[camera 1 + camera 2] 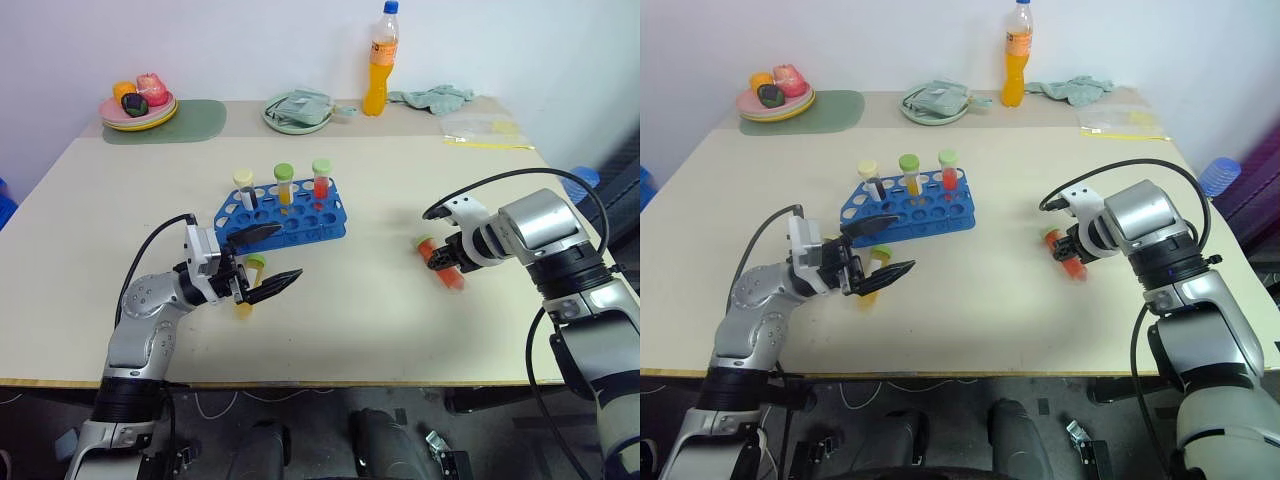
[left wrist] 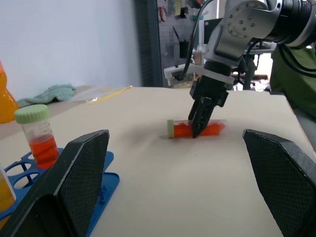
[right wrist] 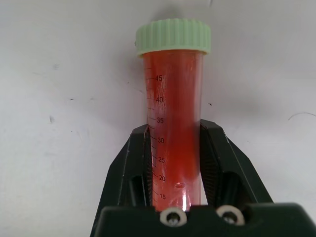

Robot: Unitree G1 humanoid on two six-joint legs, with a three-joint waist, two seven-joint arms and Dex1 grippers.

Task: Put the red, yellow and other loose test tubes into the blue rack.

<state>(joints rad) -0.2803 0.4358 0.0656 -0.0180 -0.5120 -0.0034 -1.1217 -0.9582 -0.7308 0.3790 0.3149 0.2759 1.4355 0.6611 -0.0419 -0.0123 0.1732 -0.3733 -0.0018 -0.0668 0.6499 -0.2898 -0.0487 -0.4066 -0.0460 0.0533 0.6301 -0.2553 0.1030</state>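
Observation:
The blue rack [image 1: 300, 218] stands mid-table and holds three capped test tubes: a dark one [image 1: 245, 189], a yellow-orange one [image 1: 284, 184] and a red one [image 1: 321, 179]. A fourth test tube [image 3: 174, 98], orange-red with a green cap, lies on the table to the right. My right gripper [image 1: 441, 256] points down at it and is shut on its body. Another test tube [image 1: 246, 300], yellow with a green cap, lies in front of the rack. My left gripper [image 1: 275, 258] hovers open just over it, holding nothing.
Along the far edge stand a tall orange drink bottle [image 1: 381, 60], a plate of fruit [image 1: 138, 105] on a green mat, a pale green plate [image 1: 298, 112] with a cloth, another cloth [image 1: 432, 97] and a plastic bag [image 1: 485, 130].

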